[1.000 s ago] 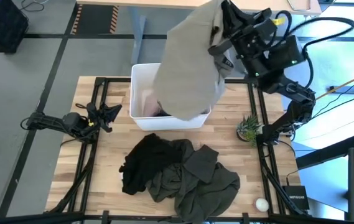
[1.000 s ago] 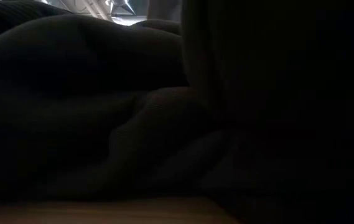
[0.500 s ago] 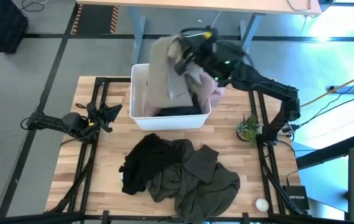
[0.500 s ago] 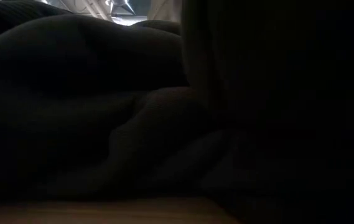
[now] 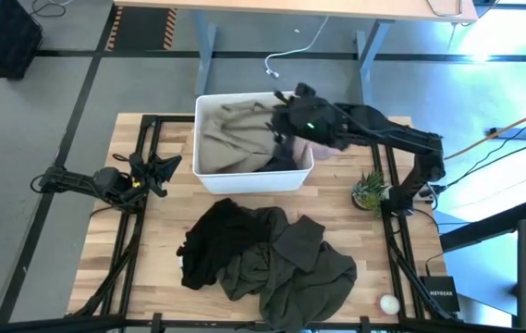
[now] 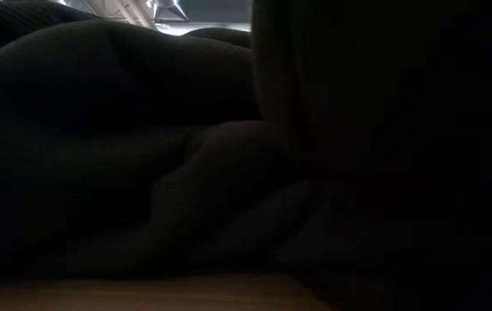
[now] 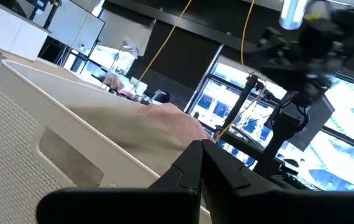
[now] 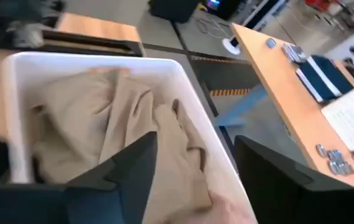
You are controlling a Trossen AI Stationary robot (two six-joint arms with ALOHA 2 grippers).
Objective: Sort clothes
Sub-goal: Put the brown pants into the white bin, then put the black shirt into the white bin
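The beige-khaki garment (image 5: 235, 139) lies crumpled inside the white bin (image 5: 209, 171) at the table's far middle; it also shows in the right wrist view (image 8: 108, 118). My right gripper (image 5: 279, 118) hovers open over the bin's right part, just above the garment (image 8: 195, 138). A bit of the pale pink garment (image 5: 318, 148) shows at the bin's right rim. The black garment (image 5: 216, 242) and the dark olive-green one (image 5: 295, 268) lie heaped together on the table's near middle. My left gripper (image 5: 172, 165) waits shut at the table's left, beside the bin (image 7: 201, 146).
A small potted plant (image 5: 369, 190) stands right of the bin. A white ball (image 5: 389, 302) and a black box (image 5: 440, 291) lie at the near right corner. Black frame rails (image 5: 147, 222) run along both table sides. Dark cloth (image 6: 185, 155) fills the low view.
My right gripper has come down from high above the table and gone toward the left, over the bin. The beige-khaki garment, which hung from it in a long drape, has dropped and now lies crumpled inside the bin.
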